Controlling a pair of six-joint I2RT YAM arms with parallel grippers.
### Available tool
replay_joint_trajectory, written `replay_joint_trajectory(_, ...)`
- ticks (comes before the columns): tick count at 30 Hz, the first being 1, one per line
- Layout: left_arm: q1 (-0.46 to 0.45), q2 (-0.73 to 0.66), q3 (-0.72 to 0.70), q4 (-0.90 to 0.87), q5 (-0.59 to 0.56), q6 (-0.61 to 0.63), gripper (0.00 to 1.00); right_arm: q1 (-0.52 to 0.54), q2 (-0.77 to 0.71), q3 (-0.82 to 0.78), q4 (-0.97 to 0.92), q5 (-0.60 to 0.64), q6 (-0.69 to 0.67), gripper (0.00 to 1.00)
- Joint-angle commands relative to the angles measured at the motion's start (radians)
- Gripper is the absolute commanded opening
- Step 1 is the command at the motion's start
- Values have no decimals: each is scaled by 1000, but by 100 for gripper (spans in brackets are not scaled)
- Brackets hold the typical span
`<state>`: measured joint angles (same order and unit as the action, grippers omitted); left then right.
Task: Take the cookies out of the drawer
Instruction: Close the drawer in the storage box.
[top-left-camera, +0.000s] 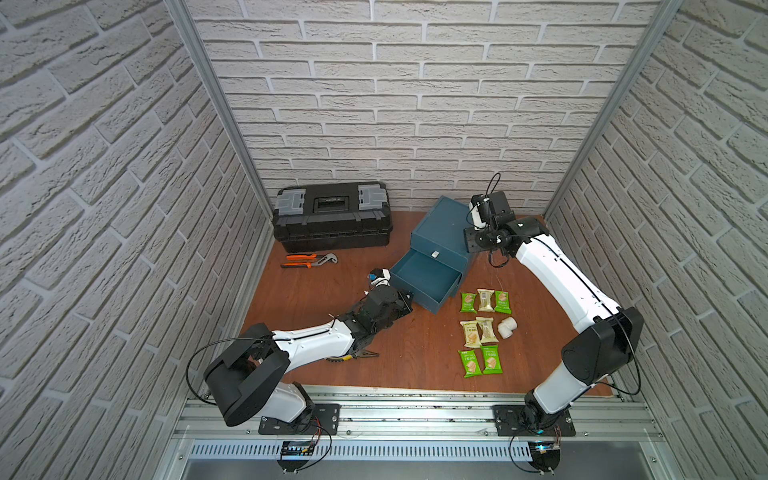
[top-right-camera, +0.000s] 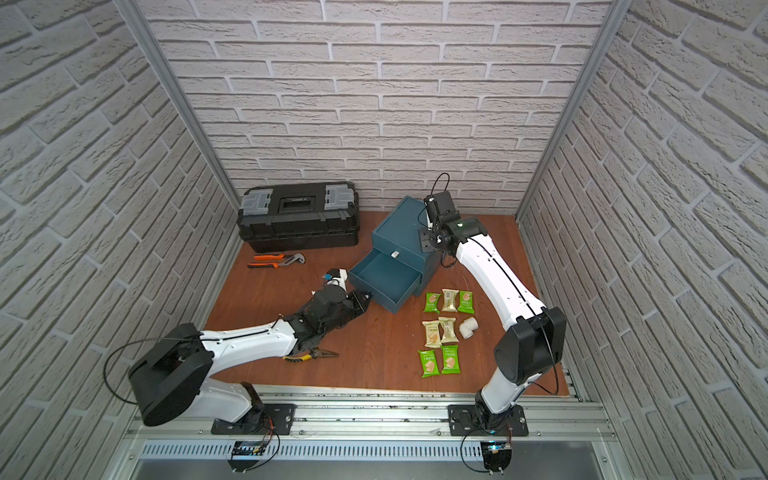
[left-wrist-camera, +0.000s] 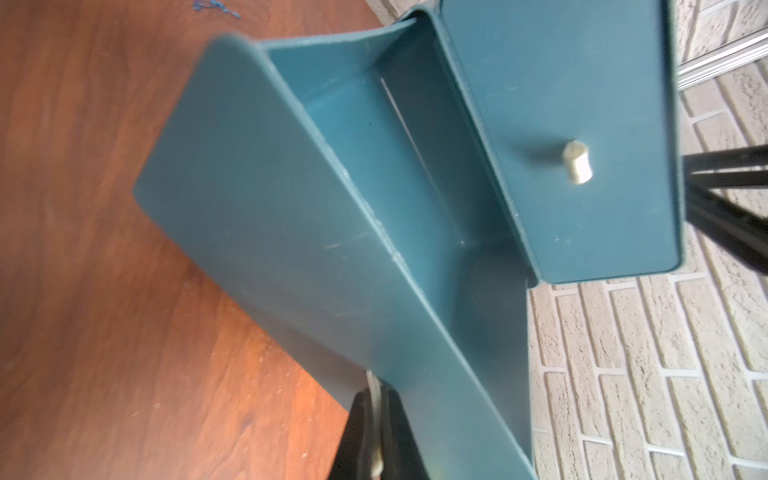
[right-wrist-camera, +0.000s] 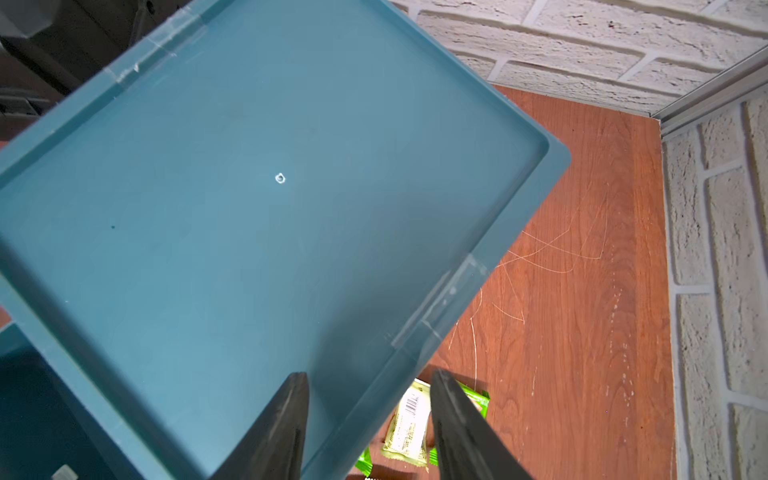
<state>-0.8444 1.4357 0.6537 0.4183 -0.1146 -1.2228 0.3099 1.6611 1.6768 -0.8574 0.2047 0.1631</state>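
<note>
Several cookies in green and cream wrappers lie in rows on the table right of the drawer in both top views, such as a green one (top-left-camera: 468, 302) and a cream one (top-right-camera: 449, 300). The lower drawer (top-left-camera: 446, 297) of the blue cabinet (top-left-camera: 440, 232) is pulled out, and its inside (left-wrist-camera: 374, 145) shows nothing in it. My left gripper (left-wrist-camera: 376, 386) is shut on the cream knob at the drawer's front. My right gripper (right-wrist-camera: 370, 376) hangs open over the cabinet top's right edge, with a cream packet (right-wrist-camera: 409, 424) below it.
A white pipe elbow (top-left-camera: 507, 327) lies beside the packets. A black toolbox (top-left-camera: 332, 216) stands at the back wall with orange pliers (top-left-camera: 307, 261) in front of it. More pliers (top-left-camera: 353, 356) lie under my left arm. The upper drawer's knob (left-wrist-camera: 577, 162) sticks out.
</note>
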Motion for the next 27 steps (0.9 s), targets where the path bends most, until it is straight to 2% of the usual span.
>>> replay_joint_trajectory(1,8,35,38,76,-3,20,0,4,-17,-17,-1,5,-29,52)
replay_joint_trajectory(27,16,457,380,176,-11,-50,0,5,0,-28,-49,26,-34,51)
